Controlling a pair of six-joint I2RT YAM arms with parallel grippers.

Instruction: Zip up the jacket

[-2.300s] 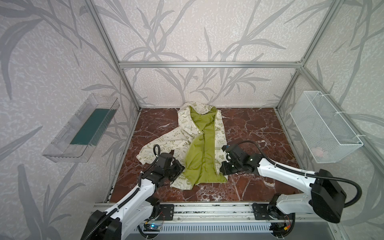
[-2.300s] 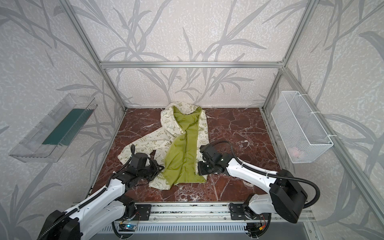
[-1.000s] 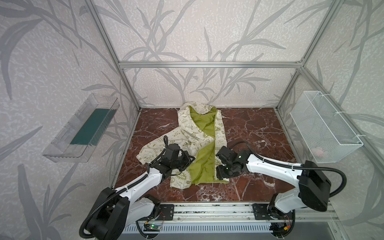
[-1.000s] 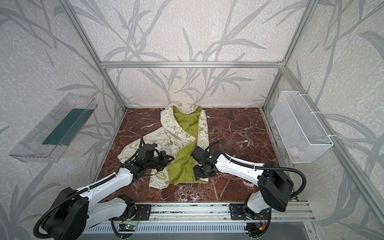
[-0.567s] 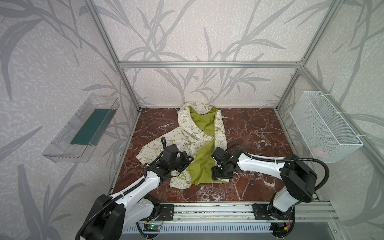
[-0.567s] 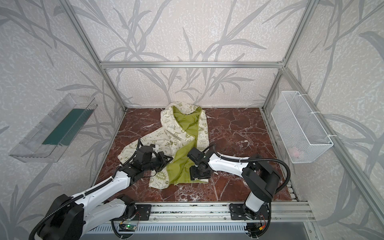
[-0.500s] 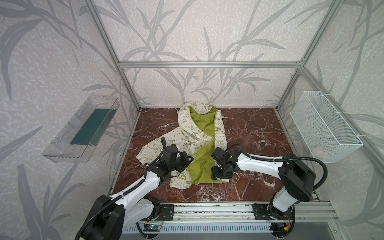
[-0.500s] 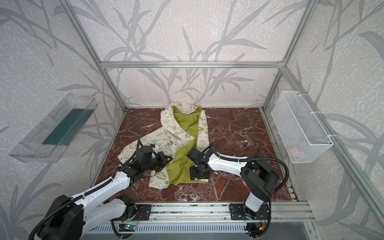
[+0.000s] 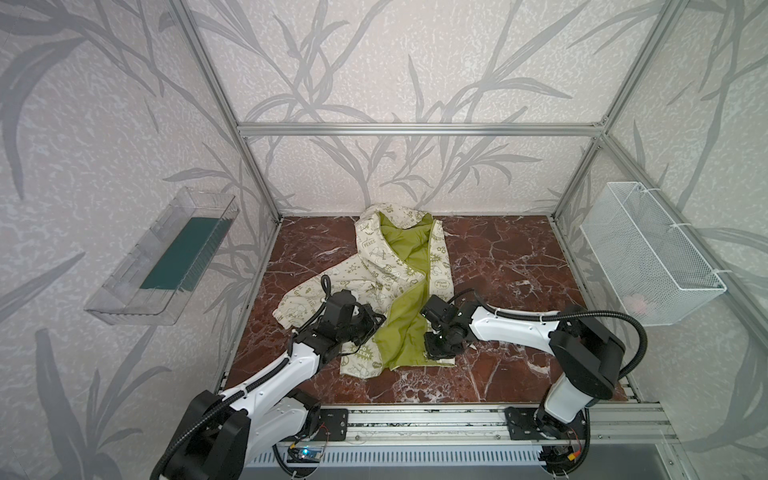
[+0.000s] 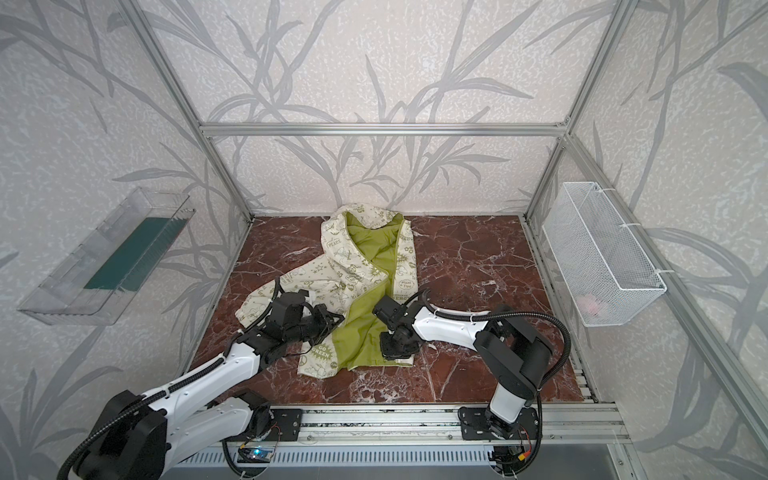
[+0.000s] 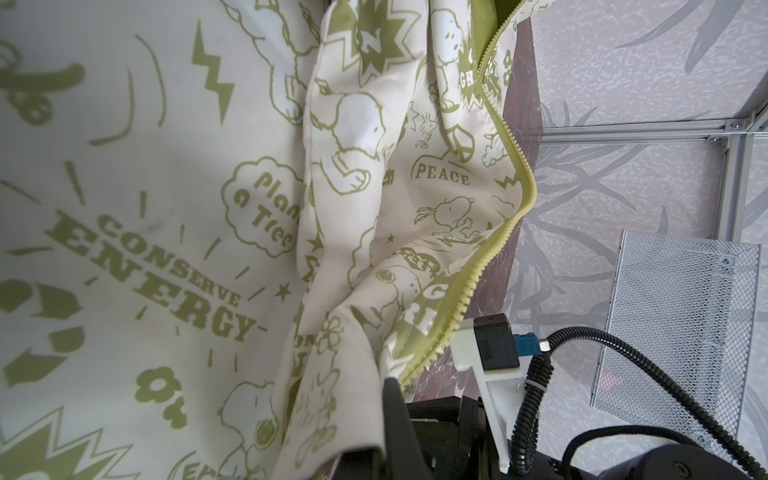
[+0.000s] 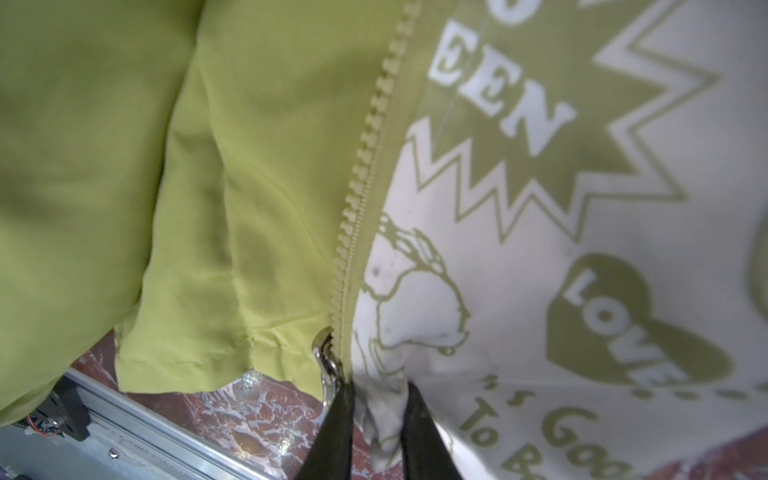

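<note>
Both top views are bright and evenly lit by diffuse light from above; shadows under the arms on the marble floor are soft and faint; the polished stone shows a pale sheen toward the front; the wide lens makes the frame posts splay outward near the picture edges. In the left wrist view the jacket is crisp at mid-distance, while the nearest cloth is blurred and mottled with soft shade; the right wrist view is soft throughout, its print and zipper teeth smeared, the lining dimmer.
</note>
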